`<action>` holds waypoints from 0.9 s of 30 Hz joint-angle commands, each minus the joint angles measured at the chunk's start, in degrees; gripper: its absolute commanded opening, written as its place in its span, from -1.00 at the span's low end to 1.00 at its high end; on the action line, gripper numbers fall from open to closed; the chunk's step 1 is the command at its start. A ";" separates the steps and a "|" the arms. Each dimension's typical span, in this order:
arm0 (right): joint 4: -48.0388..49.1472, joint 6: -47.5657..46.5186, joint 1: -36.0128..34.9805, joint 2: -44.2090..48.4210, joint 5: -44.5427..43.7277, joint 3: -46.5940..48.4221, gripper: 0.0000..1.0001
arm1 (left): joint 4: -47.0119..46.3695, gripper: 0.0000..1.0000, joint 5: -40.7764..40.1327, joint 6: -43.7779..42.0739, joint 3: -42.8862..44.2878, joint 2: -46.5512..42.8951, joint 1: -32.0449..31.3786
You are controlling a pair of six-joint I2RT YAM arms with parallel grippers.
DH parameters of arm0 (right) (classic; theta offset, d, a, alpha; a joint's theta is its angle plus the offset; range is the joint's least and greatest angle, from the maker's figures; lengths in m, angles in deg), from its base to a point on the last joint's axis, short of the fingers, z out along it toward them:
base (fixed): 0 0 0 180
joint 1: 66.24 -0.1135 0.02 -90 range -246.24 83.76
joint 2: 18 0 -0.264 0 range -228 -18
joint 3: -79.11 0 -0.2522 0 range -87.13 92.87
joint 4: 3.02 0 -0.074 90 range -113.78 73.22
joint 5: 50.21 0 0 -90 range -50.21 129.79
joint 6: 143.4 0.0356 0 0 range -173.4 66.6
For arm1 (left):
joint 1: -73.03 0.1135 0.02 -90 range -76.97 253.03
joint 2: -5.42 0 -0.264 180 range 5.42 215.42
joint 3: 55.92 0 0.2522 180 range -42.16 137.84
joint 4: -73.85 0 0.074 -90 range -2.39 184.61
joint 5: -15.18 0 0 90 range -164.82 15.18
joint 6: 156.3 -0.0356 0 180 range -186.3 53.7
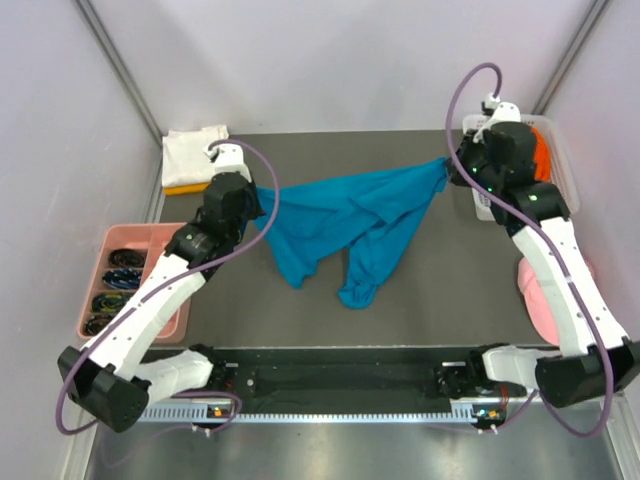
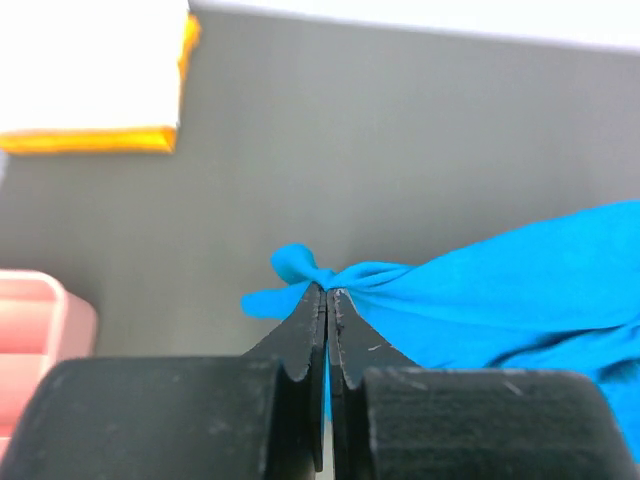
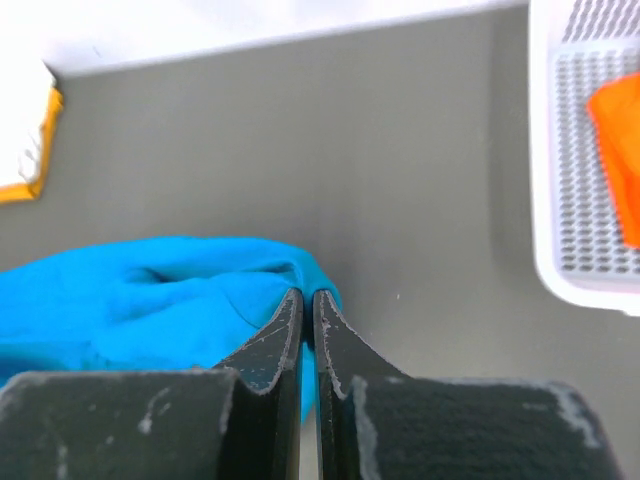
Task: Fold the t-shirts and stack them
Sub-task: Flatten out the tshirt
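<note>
A teal-blue t-shirt hangs stretched between my two grippers above the dark table, its lower parts drooping toward the near side. The left gripper is shut on the shirt's left corner, with cloth pinched between the black fingers. On the other side the right gripper is shut on the shirt's right corner. A folded white t-shirt lies on a yellow-orange one at the back left. A bright orange t-shirt sits in the white basket.
A pink tray of small items stands at the left edge. Beside the right arm, at the right edge, lies a pink cap. The white perforated basket stands close to the right gripper's right side.
</note>
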 commanded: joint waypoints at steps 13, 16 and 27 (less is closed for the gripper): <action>-4.19 -3.96 -0.35 16.22 -3.28 6.79 -1.00 | 10.86 -1.00 -6.09 -9.27 18.16 -9.29 -0.12; -4.19 -4.05 -0.35 17.63 -3.54 6.61 -1.00 | 12.00 -1.00 -6.80 -10.32 19.47 -10.00 -0.12; -5.24 -5.19 -0.35 20.62 -3.81 6.87 -1.00 | 14.82 -1.00 -8.47 -12.00 22.90 -12.20 -0.12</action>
